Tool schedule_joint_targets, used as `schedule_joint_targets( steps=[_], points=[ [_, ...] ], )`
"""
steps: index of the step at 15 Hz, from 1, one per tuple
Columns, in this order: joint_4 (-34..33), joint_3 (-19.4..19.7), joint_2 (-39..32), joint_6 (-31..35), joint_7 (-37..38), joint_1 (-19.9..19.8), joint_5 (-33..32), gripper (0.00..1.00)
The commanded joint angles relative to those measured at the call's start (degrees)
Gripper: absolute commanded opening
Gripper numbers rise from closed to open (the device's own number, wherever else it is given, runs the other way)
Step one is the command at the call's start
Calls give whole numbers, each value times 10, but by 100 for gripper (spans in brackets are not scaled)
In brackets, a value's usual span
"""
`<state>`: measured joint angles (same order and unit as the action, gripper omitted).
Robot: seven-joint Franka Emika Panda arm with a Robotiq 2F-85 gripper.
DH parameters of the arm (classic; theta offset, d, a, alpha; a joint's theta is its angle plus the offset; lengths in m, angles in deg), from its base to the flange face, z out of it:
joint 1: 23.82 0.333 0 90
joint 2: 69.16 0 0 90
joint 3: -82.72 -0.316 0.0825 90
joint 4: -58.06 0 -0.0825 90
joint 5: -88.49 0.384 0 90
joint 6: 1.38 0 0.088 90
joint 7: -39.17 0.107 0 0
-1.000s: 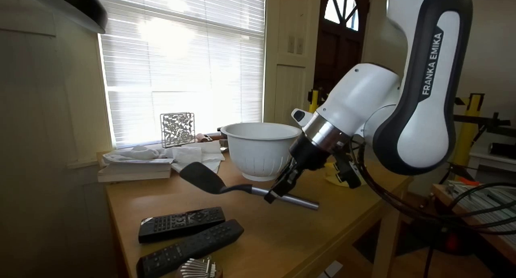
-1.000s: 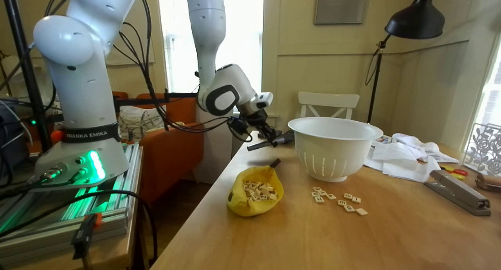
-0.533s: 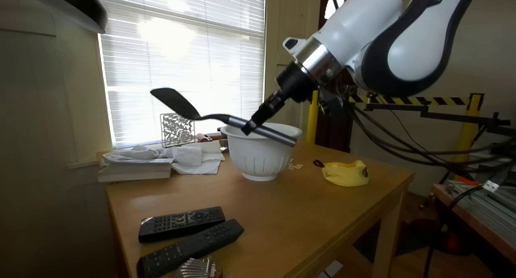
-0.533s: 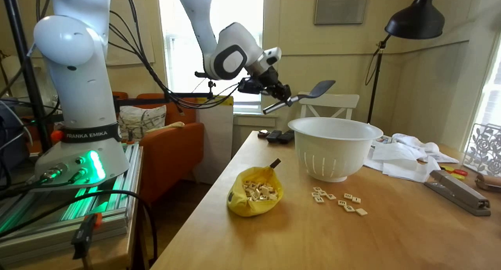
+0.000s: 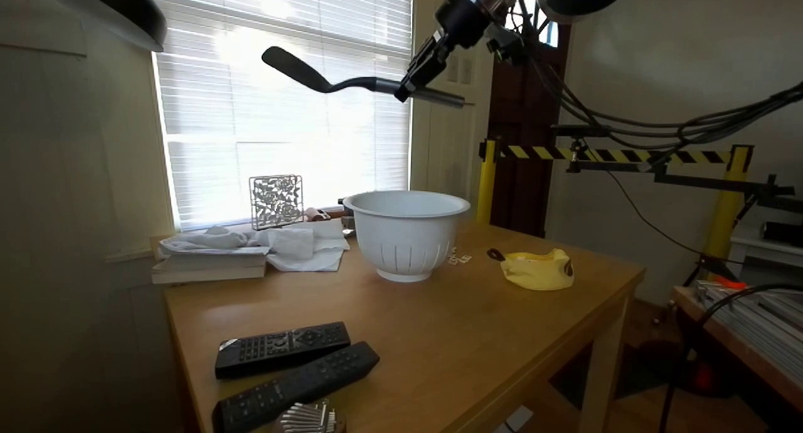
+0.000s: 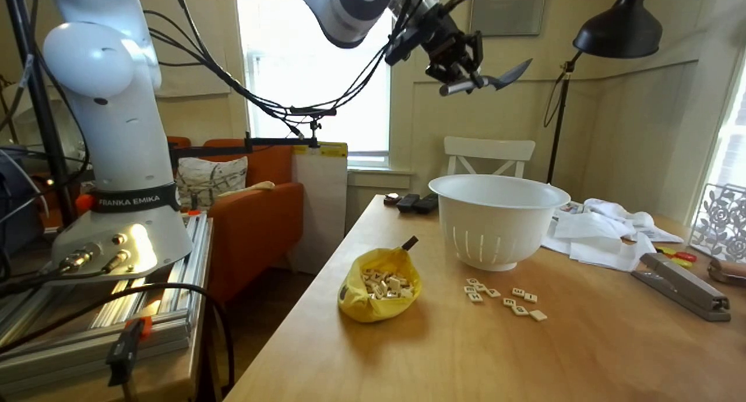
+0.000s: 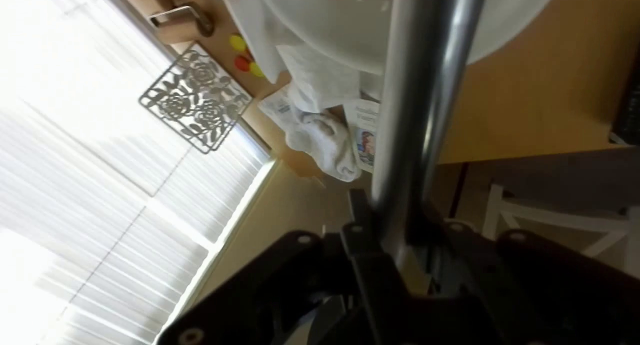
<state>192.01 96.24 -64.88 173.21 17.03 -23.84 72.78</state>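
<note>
Up in the air, my gripper [image 5: 404, 93] is shut on the metal handle of a black spatula [image 5: 300, 71]. The spatula lies roughly level, its dark blade pointing away from the arm in both exterior views. In the wrist view the shiny handle [image 7: 425, 85] runs up between the fingers, close to the camera; the blade is hidden there. Beneath is a white colander [image 6: 495, 233] standing upright on the table, well apart from the spatula. A yellow pouch [image 6: 356, 300] filled with letter tiles sits near the table edge, and several loose tiles [image 6: 518, 310] lie beside the colander.
Two black remotes [image 5: 282, 348] and a small thumb piano [image 5: 310, 418] lie at a table end. White cloths and papers [image 6: 606, 239], a stapler [image 6: 682, 285] and a metal trivet [image 5: 276, 201] are towards the window. A black lamp [image 6: 618, 26] overhangs the far corner.
My gripper has risen steeply with the spatula, from low over the table beside the colander to high above its rim. The pouch, tiles, remotes and colander have stayed put.
</note>
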Motion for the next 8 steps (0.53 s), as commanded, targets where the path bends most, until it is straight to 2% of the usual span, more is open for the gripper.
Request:
schedule_joint_targets(
  steps=[1,4,8],
  points=[
    [-63,-21,13,-83,37,-53,-158,6],
    [-92,-30,16,-138,75,-67,-293,6],
    [-103,-30,9,-211,98,-69,-430,6]
  ],
)
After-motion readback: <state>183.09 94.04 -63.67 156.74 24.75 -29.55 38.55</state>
